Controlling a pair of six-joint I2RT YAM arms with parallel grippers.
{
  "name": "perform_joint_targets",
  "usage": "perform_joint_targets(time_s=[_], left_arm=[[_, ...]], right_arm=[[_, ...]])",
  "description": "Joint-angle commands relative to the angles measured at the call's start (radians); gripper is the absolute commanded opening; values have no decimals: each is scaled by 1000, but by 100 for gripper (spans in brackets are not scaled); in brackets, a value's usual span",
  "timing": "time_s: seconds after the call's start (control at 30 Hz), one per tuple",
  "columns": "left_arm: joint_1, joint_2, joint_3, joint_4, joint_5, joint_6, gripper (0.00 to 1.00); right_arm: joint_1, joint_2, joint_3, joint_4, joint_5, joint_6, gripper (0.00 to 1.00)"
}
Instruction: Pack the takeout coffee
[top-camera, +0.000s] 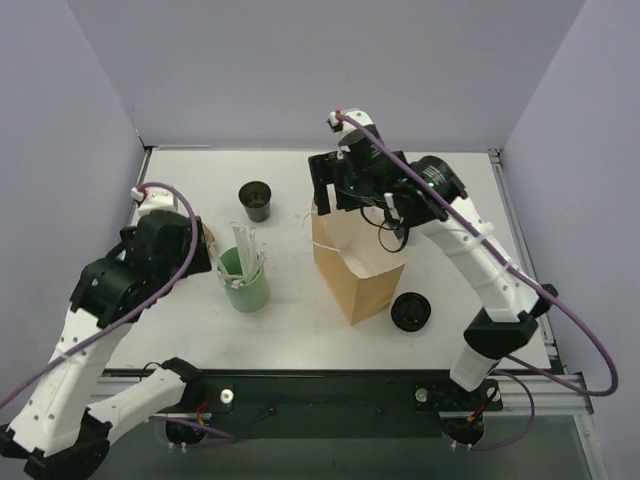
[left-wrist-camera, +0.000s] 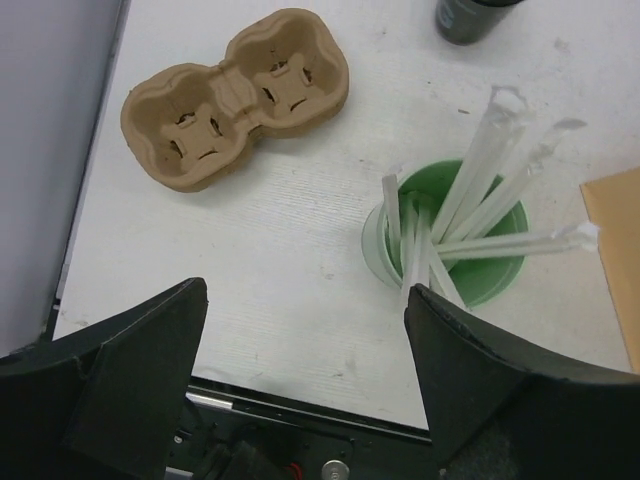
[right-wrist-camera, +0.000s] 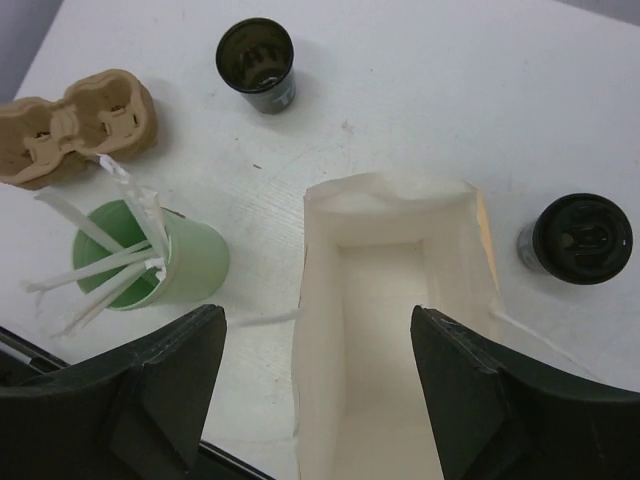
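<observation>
Right pincer spread, empty, above paper bag | takeout coffee upright beyond its right finger, beside bag | swing over, straddle cup squarely, pinch gently | left pincer spread, moving

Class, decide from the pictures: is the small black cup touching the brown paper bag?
Apart. The right wrist view shows a plain stretch of white table between the black cup and the paper bag; the top view agrees.
</observation>
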Motion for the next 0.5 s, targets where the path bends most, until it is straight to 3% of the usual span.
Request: perform_joint_targets(time_s=[0.0,0.17,0.2,0.33,0.47], left_arm=[[184,111,89,122,50,17,89],[487,234,19,263,351,100,88],[588,259,5,301,394,102,86],[701,383,-47,387,506,106,76],[710,490,-78,458,479,107,79]], right_arm=[[14,-195,-137,25,49,-64,76],[20,-379,-337,67,97,-27,76],[20,-401,-360,68,98,-21,76],[28,-525,-565,125,66,-7,76],[31,-642,-696,171,33,-32,76]])
